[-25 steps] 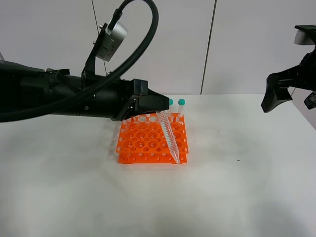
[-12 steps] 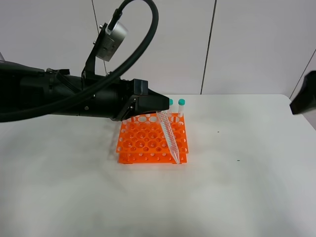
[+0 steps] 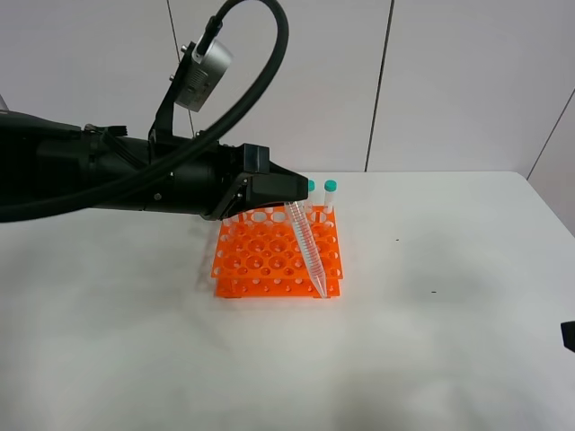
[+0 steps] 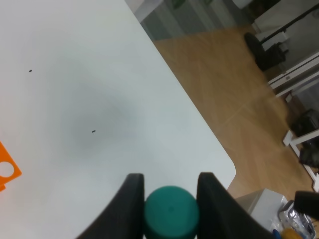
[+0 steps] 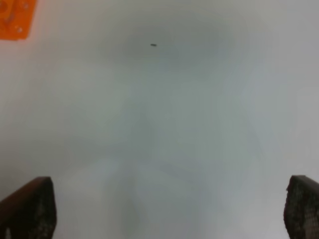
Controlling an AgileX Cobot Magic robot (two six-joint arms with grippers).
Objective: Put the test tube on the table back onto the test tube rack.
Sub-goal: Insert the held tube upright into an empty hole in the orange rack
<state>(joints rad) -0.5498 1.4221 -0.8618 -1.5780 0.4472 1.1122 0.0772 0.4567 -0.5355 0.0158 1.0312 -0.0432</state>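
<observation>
My left gripper (image 3: 289, 202) is shut on a clear test tube (image 3: 307, 247) near its teal cap (image 4: 171, 212). The tube hangs tilted over the orange test tube rack (image 3: 260, 260), its pointed tip at the rack's front right corner. Whether the tip sits in a hole I cannot tell. Two capped tubes (image 3: 330, 192) stand in the rack's back right. A corner of the rack shows in the left wrist view (image 4: 7, 172) and in the right wrist view (image 5: 15, 17). My right gripper (image 5: 169, 209) is open, fingertips (image 5: 30, 206) wide apart above the white table (image 5: 164, 124).
The table (image 3: 431, 341) ends at the right in a rounded edge (image 4: 219, 149), with wooden floor beyond. Only a dark bit of the right arm (image 3: 568, 334) shows at the right border of the high view. A white panelled wall stands behind.
The right arm has swung from the upper right of the high view down and almost out at the lower right. The left arm and the tube have not moved.
</observation>
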